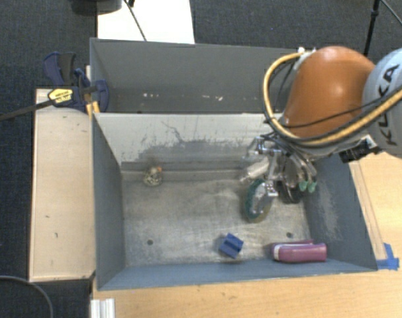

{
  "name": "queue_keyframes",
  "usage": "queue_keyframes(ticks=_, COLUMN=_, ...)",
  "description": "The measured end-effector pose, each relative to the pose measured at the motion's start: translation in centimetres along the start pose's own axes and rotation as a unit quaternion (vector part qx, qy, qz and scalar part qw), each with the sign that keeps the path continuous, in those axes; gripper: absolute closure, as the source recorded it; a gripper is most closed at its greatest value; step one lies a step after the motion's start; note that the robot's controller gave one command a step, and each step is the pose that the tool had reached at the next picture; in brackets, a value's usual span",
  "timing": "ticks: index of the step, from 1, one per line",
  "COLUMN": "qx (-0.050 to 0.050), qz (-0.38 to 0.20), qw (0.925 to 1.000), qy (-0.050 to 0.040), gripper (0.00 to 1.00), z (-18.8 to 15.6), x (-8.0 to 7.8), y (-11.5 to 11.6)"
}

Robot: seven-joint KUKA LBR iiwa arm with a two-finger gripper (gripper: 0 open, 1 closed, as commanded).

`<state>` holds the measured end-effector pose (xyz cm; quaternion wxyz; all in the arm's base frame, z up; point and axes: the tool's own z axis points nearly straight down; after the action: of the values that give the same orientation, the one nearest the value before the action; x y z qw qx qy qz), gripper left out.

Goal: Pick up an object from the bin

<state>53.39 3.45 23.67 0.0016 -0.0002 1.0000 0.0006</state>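
Now claw [267, 189] low in bin [108, 197], approx 3 o'clock of floor ctr, tip at top edge of dk green rounded obj [255, 205]. Can't tell whether claw apart or clamped on it. Blue block [231, 245] at 6 o'clock, nr front wall. Purple tube [300, 251] at 4 o'clock, lying flat along front wall. Tan lump [153, 175] at 10 o'clock, well apart from rest.

Blue block [231, 245], purple tube [300, 252] (pinkish), grey bin [108, 204]
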Motion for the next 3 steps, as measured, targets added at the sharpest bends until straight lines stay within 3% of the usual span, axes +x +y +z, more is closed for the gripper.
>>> queue_keyframes(ticks=1, qx=0.001, qz=0.038, qw=0.9993, qy=0.0032, gripper=0.0, z=7.2, x=-1.8, y=-5.7)
queue_keyframes(ticks=2, qx=-0.001, qz=0.1, qw=0.995, qy=-0.0025, gripper=0.0, z=16.4, x=-1.9, y=-7.0)
queue_keyframes(ticks=3, qx=-0.001, qz=0.099, qw=0.9951, qy=-0.003, gripper=1.0, z=16.3, x=-1.9, y=-7.0)
